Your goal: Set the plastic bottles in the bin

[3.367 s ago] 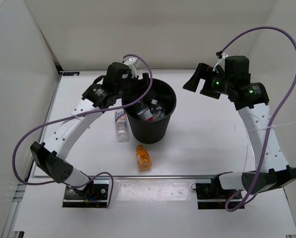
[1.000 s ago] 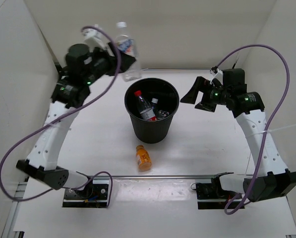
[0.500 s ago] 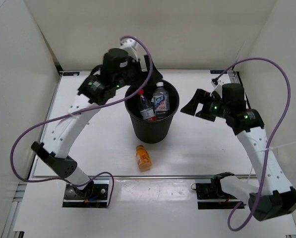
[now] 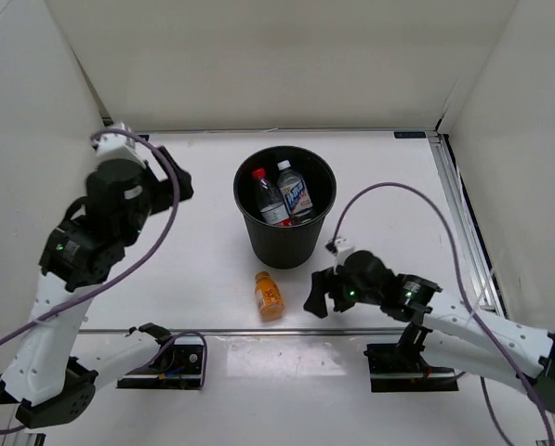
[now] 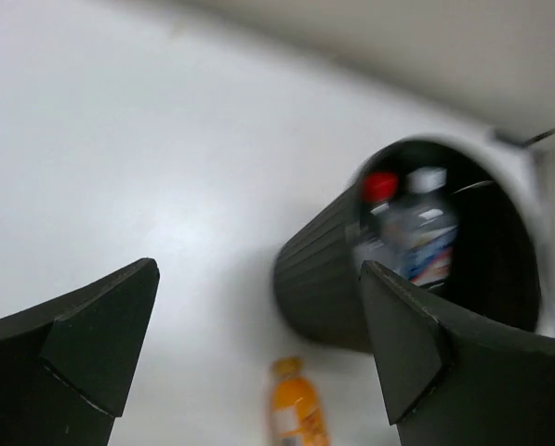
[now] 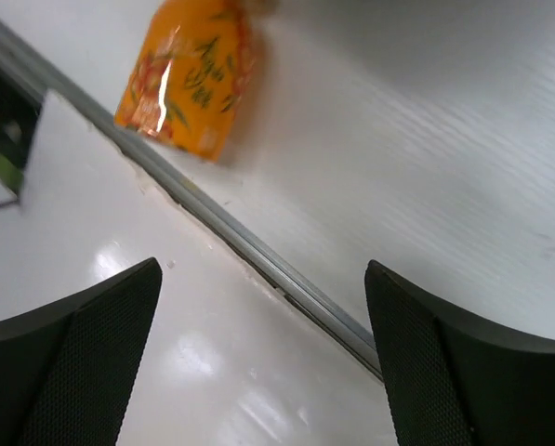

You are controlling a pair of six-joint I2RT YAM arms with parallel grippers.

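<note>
Bottles stand in the round black bin (image 4: 282, 243) at the middle of the white table (image 4: 389, 186). From overhead, a red-capped bottle (image 4: 261, 193) and a bottle with a blue-white label (image 4: 295, 195) sit side by side, touching; whatever lies beneath them is too dark to name. A short orange bottle (image 4: 269, 295) lies on its side on the table just in front of the bin, apart from it, cap toward the bin.

The left gripper (image 4: 170, 186) hangs raised to the left of the bin, well clear of it. Its wrist camera, blurred, shows both fingers (image 5: 91, 344) spread wide with nothing between them. Between them it frames the bin's mouth, the two bottles inside and the orange bottle at the lower edge.

The right gripper (image 4: 314, 295) sits low over the table, just right of the orange bottle. Only its wrist camera shows the bottle's printed label close up, beside the metal strip (image 6: 258, 265) along the table's near edge. Its fingers (image 6: 91, 353) are spread wide and hold nothing. Only the overhead view takes in both arms at once.
</note>
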